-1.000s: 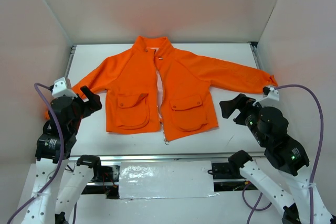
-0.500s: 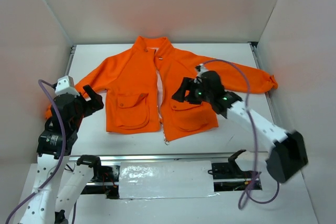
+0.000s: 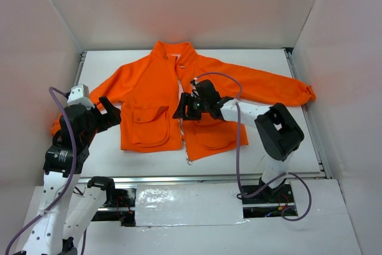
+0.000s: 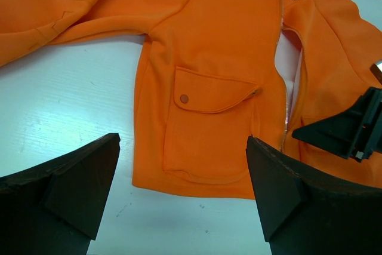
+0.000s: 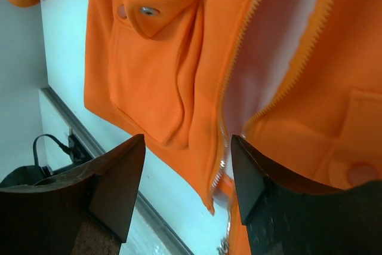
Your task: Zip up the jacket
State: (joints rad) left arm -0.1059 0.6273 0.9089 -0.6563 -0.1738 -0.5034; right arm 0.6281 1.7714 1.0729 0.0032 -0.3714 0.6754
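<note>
White surface (image 3: pixel 268 141), with the jacket (image 3: pixel 149 88) lying flat on it, front unzipped. Right gripper (image 3: pixel 179 113) hovers over the front, jaws spread and empty, and the zipper (image 5: pixel 236 70) runs between them. Left gripper (image 3: pixel 111 111) has its jaws released too, with a pocket (image 4: pixel 209 123) straight ahead. Looks like the approach step to me. Next it probably needs to go for the zipper's bottom end (image 3: pixel 188 159), just past the right jaws.

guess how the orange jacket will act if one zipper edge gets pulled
Probably floppy: the jacket lies flat with soft creases at its pocket, so it should bunch rather than slide whole. Likely light, since the fabric looks thin.
</note>
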